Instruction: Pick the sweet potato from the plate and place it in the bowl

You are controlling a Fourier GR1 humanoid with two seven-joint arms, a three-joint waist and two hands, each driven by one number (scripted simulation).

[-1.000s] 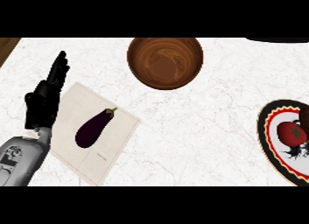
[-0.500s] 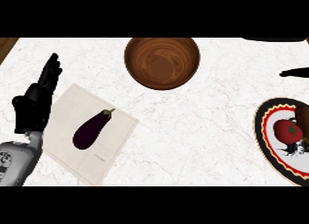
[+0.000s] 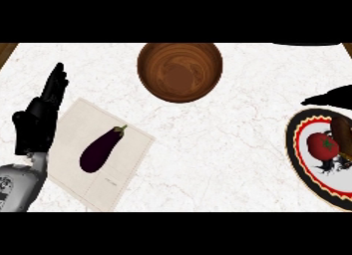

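The brown sweet potato (image 3: 344,133) lies on the patterned plate (image 3: 294,145) at the right edge, next to a red tomato (image 3: 323,145). The wooden bowl (image 3: 180,72) stands at the top centre with nothing in it. My right hand (image 3: 340,95) shows only as a dark shape at the right edge, just above the plate's far rim and apart from the sweet potato. My left hand (image 3: 40,118) rests open at the left with its fingers pointing up, beside the cream board.
A purple eggplant (image 3: 99,150) lies on a cream cutting board (image 3: 123,172) at the lower left. A dark object (image 3: 311,44) pokes in at the top right edge. Brown wood borders the counter at both upper corners.
The dark shape of my right hand came in at the right edge and has moved down closer to the plate. My left hand has barely shifted.
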